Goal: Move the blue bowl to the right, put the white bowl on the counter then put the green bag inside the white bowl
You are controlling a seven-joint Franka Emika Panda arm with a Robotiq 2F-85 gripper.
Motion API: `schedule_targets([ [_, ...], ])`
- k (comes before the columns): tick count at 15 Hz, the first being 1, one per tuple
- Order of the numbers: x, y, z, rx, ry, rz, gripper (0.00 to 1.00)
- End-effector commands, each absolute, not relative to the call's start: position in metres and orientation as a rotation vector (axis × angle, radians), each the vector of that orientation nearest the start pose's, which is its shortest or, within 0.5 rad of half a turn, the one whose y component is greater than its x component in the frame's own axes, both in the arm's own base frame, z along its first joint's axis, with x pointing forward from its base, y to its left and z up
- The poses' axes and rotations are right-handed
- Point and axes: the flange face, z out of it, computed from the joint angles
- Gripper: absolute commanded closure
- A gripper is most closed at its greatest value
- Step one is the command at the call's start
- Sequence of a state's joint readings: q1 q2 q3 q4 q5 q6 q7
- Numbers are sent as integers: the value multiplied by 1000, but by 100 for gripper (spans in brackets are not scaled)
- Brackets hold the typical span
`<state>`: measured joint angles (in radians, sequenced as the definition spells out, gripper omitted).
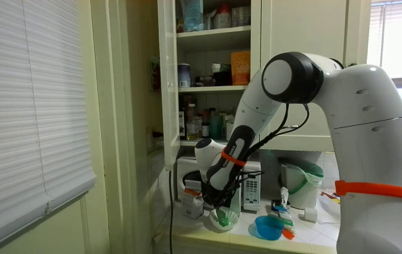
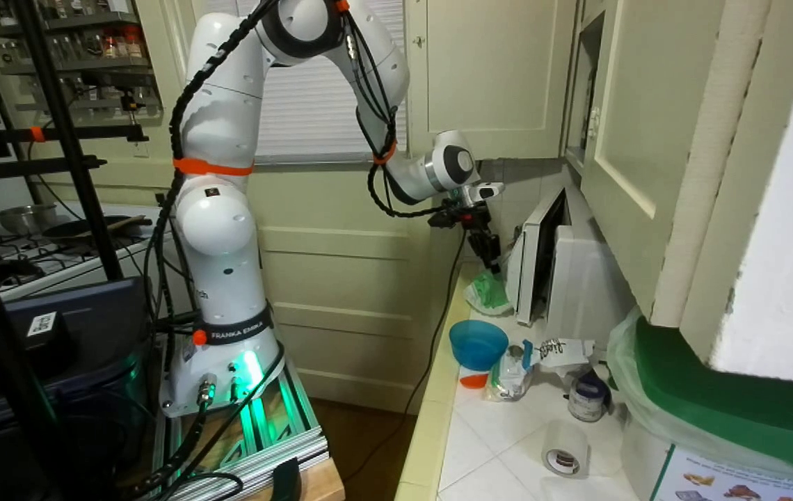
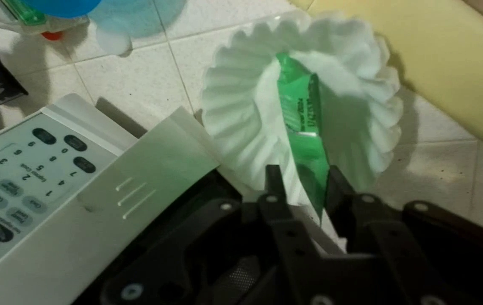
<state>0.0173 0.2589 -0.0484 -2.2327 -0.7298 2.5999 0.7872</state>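
My pincer: jaws narrowly parted, one end of the green bag between them, the rest inside the white bowl below.

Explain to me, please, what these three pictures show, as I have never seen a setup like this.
The big white machine is a robot arm. Two pictures come from cameras standing outside it; the close-up comes from a camera on its wrist, looking past the dark fingers. On the pale counter stand a blue bowl, a fluted white bowl, a microwave, a white roll and a green-lidded bin, among other things. Nothing looks firmly held: a green bag lies in the white bowl, its near end between the fingers, which stand apart with a gap showing on one side of it.
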Motion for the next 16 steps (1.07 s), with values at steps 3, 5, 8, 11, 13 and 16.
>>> schedule_targets([
  [3, 554, 5, 258, -3450, 327, -414, 22],
  [5, 551, 7, 260, -3449, 317, -421, 6],
  [8, 544, 10, 265, -3435, 317, -427, 0],
  [11, 537, 12, 274, -3409, 341, -450, 0],
  [13, 531, 12, 279, -3396, 356, -461, 0],
  [16, 517, 12, 287, -3372, 394, -448, 0],
])
